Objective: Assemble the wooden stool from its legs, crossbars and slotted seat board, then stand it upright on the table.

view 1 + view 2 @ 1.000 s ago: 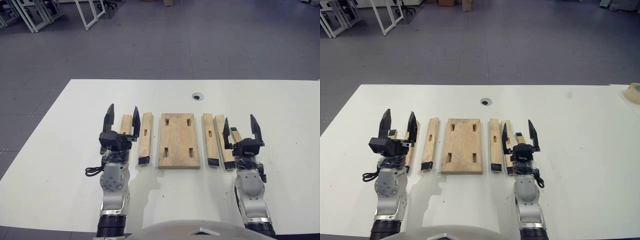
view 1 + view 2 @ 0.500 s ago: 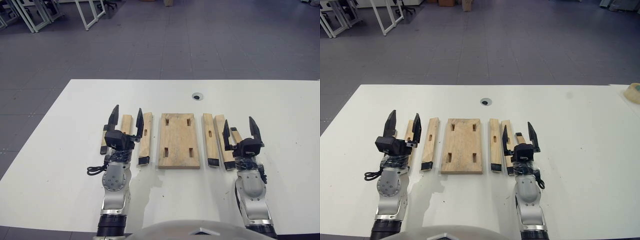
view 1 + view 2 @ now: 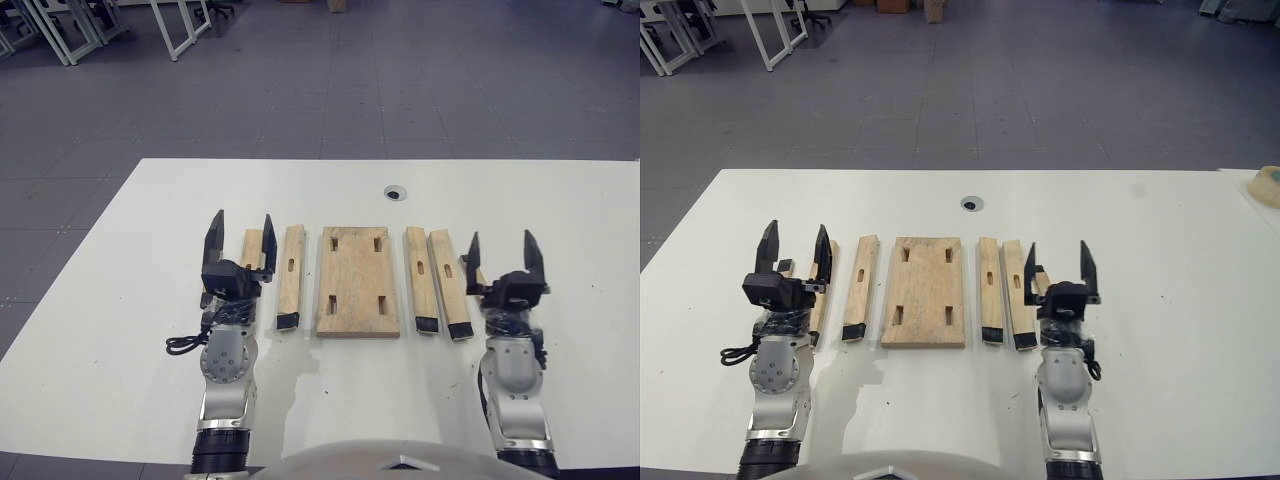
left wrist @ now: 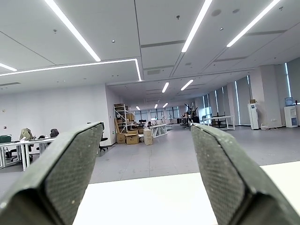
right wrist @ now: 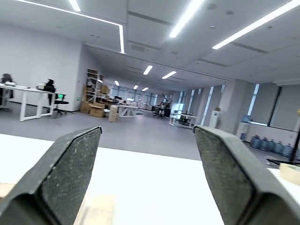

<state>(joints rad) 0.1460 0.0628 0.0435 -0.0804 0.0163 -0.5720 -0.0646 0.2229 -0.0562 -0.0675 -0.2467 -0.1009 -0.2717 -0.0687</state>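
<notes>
Hovering left hand (image 3: 242,224) and right hand (image 3: 500,242) wide open and empty, risking knocking tightly packed legs (image 3: 447,280) askew while grabbing one.

There's the left arm (image 3: 224,395), rising from the near edge left of centre, forearm running straight away from the robot. The left gripper (image 3: 243,216) points to the far side, both black fingers spread wide with nothing between them. Over on the right, the right arm (image 3: 517,400) mirrors it, also aimed far, and the right gripper (image 3: 501,236) is spread wide too, empty. The left tips sit a touch farther out than the right ones. From the left wrist, the textured pads (image 4: 61,173) stand well apart. It's the same from the right wrist, fingers (image 5: 70,171) parted.
</notes>
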